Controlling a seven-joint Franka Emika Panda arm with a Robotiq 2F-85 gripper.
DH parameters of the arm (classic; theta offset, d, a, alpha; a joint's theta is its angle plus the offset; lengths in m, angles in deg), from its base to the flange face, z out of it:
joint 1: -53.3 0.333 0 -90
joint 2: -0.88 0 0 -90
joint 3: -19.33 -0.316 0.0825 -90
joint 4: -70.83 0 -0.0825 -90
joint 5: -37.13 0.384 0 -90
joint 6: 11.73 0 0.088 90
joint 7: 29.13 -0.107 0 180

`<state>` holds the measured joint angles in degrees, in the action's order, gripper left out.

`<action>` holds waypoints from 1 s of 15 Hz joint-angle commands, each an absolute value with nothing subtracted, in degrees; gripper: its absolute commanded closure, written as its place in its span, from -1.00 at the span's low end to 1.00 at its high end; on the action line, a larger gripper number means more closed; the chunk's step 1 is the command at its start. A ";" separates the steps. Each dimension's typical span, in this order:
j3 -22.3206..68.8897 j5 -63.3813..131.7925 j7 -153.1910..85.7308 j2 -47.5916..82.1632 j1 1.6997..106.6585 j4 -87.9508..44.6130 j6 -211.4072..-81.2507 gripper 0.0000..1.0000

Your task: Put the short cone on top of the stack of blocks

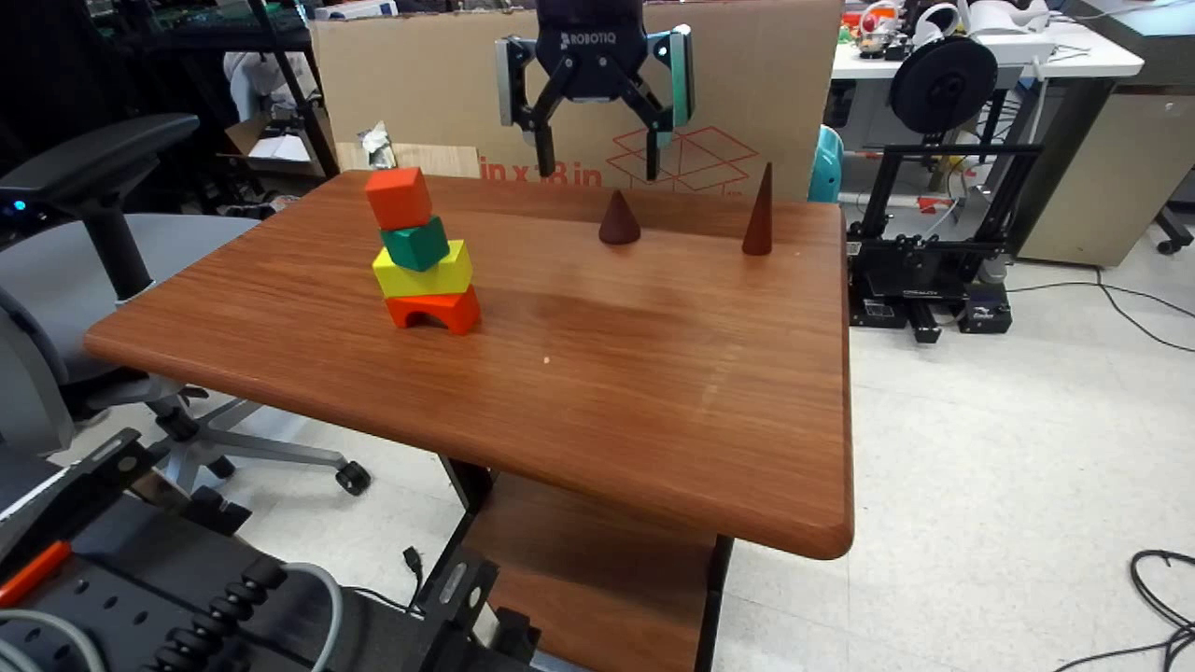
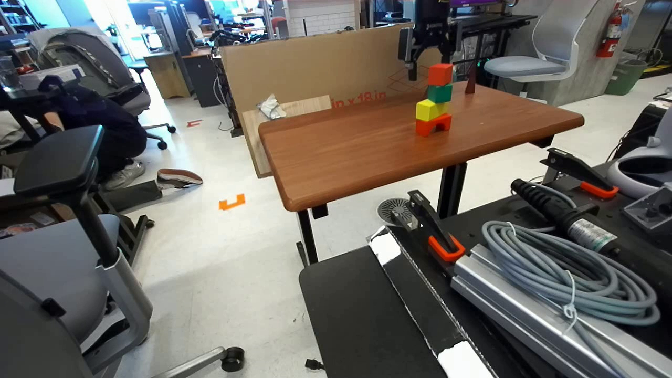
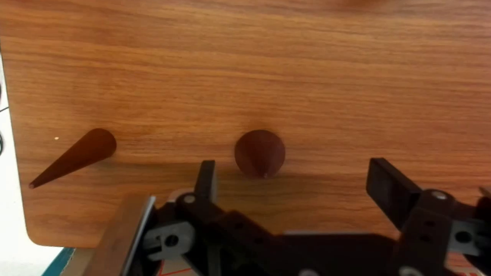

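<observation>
A Robotiq gripper [image 1: 598,170] is held above a brown wood-grain table [image 1: 635,373], its jaws spread wide with nothing gripped, presumably so that the short reddish-brown cone [image 1: 619,219] can be straddled. That cone is seated upright on the table, on its broad base; in the wrist view it is shown nearer one jaw, so centring may be needed. The block stack [image 1: 420,248], topped by a red-orange cube [image 1: 400,198], is set well apart, its flat top likely suited to that base. A taller, slimmer cone [image 1: 761,224] is apparently not wanted.
</observation>
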<state>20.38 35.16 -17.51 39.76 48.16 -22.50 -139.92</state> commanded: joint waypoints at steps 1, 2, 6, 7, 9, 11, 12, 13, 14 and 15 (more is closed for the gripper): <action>19.75 35.37 -16.61 43.70 47.51 -17.33 -138.08 -1.00; 19.71 35.32 -16.52 44.31 47.51 -16.67 -137.90 -1.00; 19.70 35.32 -16.47 46.49 47.36 -14.17 -136.97 -1.00; 19.71 35.32 -16.48 46.95 47.34 -13.62 -136.63 -1.00; 19.67 35.37 -16.40 47.77 47.26 -12.46 -135.60 -0.50; 19.50 35.55 -16.05 48.53 47.06 -11.19 -133.78 -0.35; 19.52 35.55 -16.00 48.86 47.03 -10.57 -132.80 -0.16; 19.55 35.50 -15.97 49.16 47.03 -10.01 -132.05 -0.01; 19.57 35.54 -15.99 49.42 47.01 -9.42 -131.03 0.17; 19.58 35.55 -16.01 49.60 46.98 -8.99 -130.42 0.29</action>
<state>20.32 35.16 -17.25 47.76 47.88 -12.84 -133.97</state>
